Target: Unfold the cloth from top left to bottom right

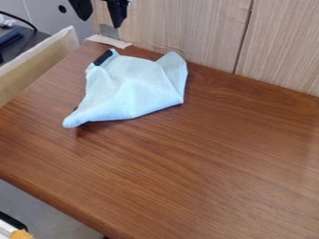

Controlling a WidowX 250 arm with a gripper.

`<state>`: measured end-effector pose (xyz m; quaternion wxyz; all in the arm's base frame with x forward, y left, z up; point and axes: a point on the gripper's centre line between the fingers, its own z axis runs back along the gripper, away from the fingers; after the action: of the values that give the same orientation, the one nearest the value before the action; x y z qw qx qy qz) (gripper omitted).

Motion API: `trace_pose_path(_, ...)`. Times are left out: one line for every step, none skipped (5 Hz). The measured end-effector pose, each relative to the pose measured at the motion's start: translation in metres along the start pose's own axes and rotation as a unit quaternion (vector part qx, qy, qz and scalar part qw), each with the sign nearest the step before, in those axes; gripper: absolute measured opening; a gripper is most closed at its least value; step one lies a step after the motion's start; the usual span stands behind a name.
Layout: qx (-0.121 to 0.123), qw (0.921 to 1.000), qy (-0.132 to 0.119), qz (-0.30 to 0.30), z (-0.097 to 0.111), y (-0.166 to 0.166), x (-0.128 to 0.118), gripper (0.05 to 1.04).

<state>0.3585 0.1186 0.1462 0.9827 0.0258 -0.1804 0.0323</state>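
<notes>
A brown wooden table (187,163) bears a rumpled light-blue cloth (134,88) and a pale strip (113,41).

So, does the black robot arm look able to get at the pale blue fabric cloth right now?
Probably yes: the black gripper hangs near the top edge, jaws apart, and nothing visible blocks its way to the cloth.

We see a brown wooden table (205,154) with a pale wood-grain panel (181,23) along its far side, a dark seam running down it. At the table's far left corner lies a light strip (109,41), with a small grey plate (109,31) upright just behind. Along the left edge we make out a pale board (44,60), and beyond it a black cable (18,17). At bottom left sits something orange (22,234), perhaps a scrap of sponge.
</notes>
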Motion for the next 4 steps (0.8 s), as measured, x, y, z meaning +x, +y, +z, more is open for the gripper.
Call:
trace_pose_path(-0.004,0.9999,0.016,0.004,-0.012,0.000,-0.004,1.000)
trace_pose_path(0.009,0.9992,0.039,0.010,-0.031,0.008,0.000,1.000)
trace_pose_path(0.039,0.9959,0.080,0.017,-0.057,0.024,0.001,1.000)
trace_pose_path(0.036,0.9933,0.106,0.031,-0.080,0.033,0.001,1.000)
